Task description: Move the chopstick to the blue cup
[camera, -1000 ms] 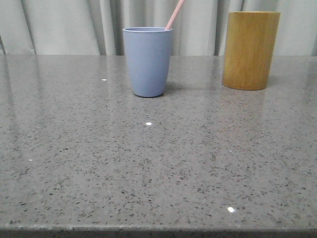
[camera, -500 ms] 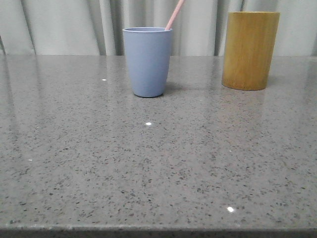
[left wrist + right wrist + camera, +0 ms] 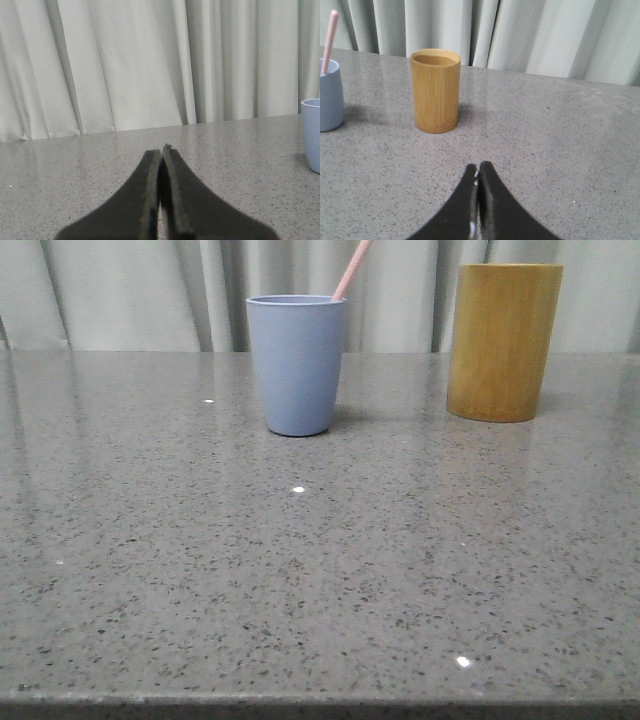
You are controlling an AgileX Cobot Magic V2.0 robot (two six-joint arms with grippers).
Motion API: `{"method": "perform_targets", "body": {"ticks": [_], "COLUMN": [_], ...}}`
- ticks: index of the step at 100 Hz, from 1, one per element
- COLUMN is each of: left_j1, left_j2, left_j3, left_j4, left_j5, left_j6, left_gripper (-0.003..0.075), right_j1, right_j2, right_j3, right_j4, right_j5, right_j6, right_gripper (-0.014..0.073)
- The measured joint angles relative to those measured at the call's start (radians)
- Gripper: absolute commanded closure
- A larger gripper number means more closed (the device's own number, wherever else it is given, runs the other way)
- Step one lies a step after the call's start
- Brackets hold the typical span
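Front view first: the blue cup (image 3: 297, 365) stands upright toward the back of the speckled grey tabletop (image 3: 320, 570), a pink chopstick (image 3: 351, 269) leaning out of it to the right. Well to its right stands a bamboo holder (image 3: 504, 342). Neither arm reaches them; the left tool (image 3: 161, 150) is clenched empty, and the right tool (image 3: 478, 170) likewise.

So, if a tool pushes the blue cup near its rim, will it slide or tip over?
Probably tip. The blue cup is taller than wide and narrows toward its base, so a high push gets leverage. The chopstick leaning out past the rim adds top weight. The polished table might let it slide under a low push.
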Motion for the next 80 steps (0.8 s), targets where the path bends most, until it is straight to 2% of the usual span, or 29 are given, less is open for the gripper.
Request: {"method": "perform_targets", "body": {"ticks": [11,29,80], "left_j1": [0.0,0.0,0.0], "left_j2": [0.0,0.0,0.0], "left_j3": [0.0,0.0,0.0], "left_j4": [0.0,0.0,0.0], "left_j5": [0.0,0.0,-0.001], "left_j6": [0.0,0.0,0.0], "left_gripper": [0.0739,0.0739,0.0739], "right_j1": [-0.048,-0.059,-0.06], "right_j2": [-0.067,-0.136,-0.137], "right_j3": [0.122,0.264,0.463], "right_j4": [0.055,0.062,0.05], "right_j5": [-0.092,-0.174,-0.396], "right_j6": [-0.046,-0.058,-0.062], "right_gripper": [0.0715,0.0715,0.0715]}}
